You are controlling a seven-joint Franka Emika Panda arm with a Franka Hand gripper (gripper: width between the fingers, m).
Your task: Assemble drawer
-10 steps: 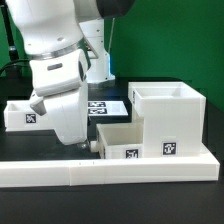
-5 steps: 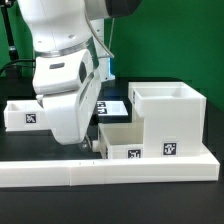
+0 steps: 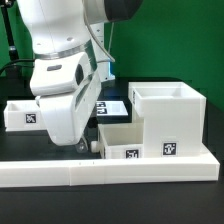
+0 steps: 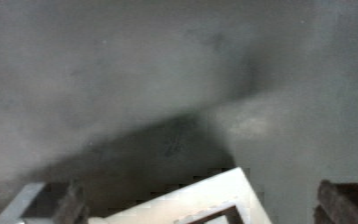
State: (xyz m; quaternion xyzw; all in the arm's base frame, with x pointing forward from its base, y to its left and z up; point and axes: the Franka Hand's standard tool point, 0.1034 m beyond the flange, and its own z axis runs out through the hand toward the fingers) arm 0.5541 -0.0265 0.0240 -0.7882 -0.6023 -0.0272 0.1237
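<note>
Just left of the near tray beside the shell, fingers sat apart low over the table; probably pre-grasp, square closing next.

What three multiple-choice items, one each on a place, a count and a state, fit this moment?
1. On which side of the exterior view does the tall box stand?
A. left
B. right
C. behind the arm

2. How many shallow trays are in sight?
A. one
B. two
C. three

3. How do the fingers of the gripper stand?
A. apart
B. shut on a tray
C. out of view

Answers:
1 B: it stands right of the near tray.
2 B: one is beside the box, and the far tray is at the left.
3 A: in the wrist view the fingers stand wide apart.
</note>
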